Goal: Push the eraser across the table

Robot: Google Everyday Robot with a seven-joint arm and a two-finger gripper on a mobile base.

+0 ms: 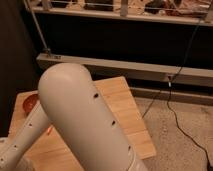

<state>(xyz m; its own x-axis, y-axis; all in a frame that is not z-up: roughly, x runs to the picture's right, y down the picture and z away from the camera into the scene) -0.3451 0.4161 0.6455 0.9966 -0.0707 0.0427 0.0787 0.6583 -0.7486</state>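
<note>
The eraser cannot be found in this view; whatever part of the table (127, 112) it lies on is hidden behind the robot's own arm. The table is a light wooden top of wide planks, and only its right side and far edge show bare, plus a strip at the lower left.

The white arm (82, 122) fills the middle of the picture, a thick rounded link running from the upper centre down to the bottom edge, with small dark holes along its side. A thinner white link (22, 140) slants from beneath it toward the lower left corner. The gripper is out of view, so the state of its jaws cannot be told.

At the table's far left, just beside the thick link, sits a reddish-brown rounded object (30, 103), partly covered by the arm. A small orange-red bit (49, 130) shows between the two links.

Beyond the table runs a grey metal rail (150, 70) under a dark shelf. A black cable (175, 107) hangs from the rail and trails across the speckled floor (180, 135) on the right.
</note>
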